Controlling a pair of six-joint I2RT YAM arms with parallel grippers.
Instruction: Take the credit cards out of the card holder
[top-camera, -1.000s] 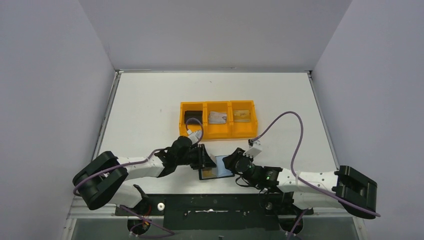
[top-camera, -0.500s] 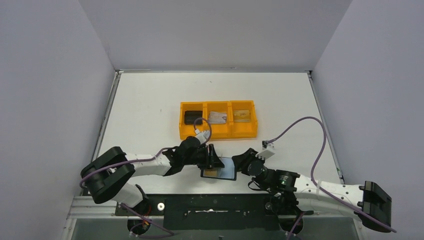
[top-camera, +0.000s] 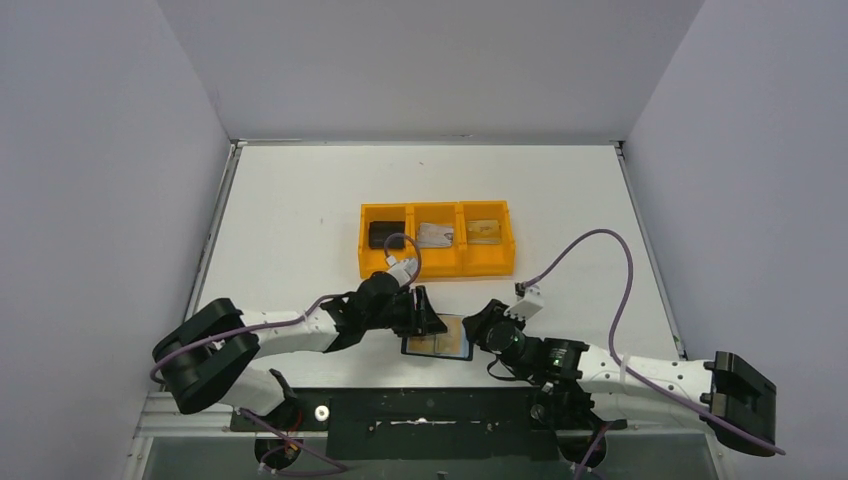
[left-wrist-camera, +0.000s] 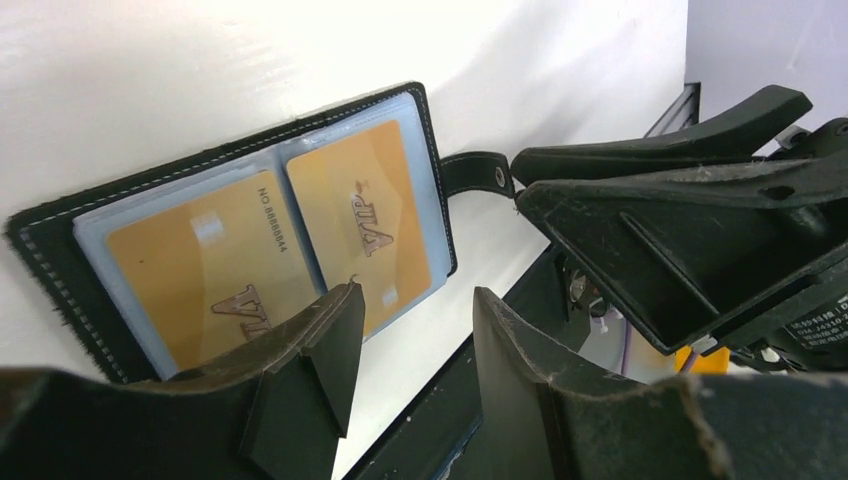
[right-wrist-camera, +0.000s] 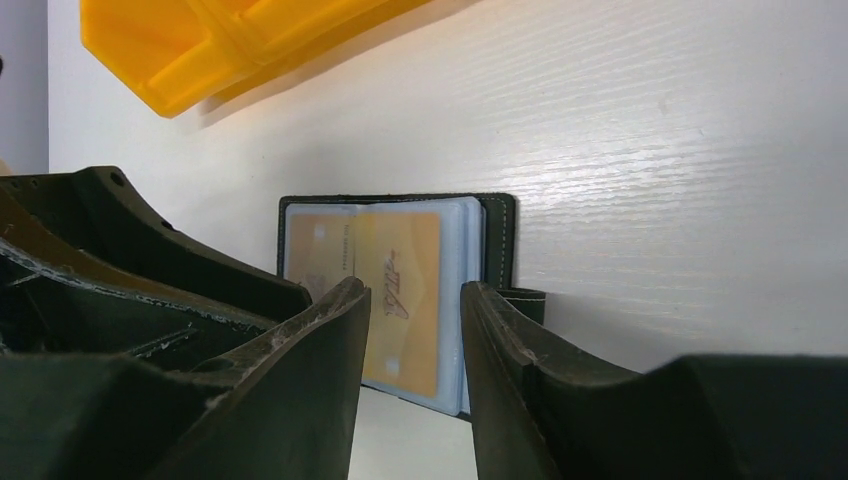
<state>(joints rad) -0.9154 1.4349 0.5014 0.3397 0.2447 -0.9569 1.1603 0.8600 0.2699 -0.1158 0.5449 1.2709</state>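
At the near edge, the card holder (top-camera: 437, 346) now lies flipped open, gold credit cards (left-wrist-camera: 360, 225) exposed for pulling; left gripper (left-wrist-camera: 415, 300) and right gripper (right-wrist-camera: 413, 290) hover half-open, empty.

Even, diffuse light fell from above, so the white table (left-wrist-camera: 200, 60) beyond the left gripper (left-wrist-camera: 415, 295) washed out almost to blank, and ahead of the right gripper (right-wrist-camera: 415, 290) it carried a broad pale glare with only a soft shadow under the orange tray (right-wrist-camera: 180, 40). Both pairs of fingers (right-wrist-camera: 300, 380), closest to the lens, were dark and blurred at their edges (nearly silhouettes), while the card holder (left-wrist-camera: 285, 200) just past the tips was sharp, its clear pockets giving a faint milky sheen. The top view was bright, crisp and shadow-poor.
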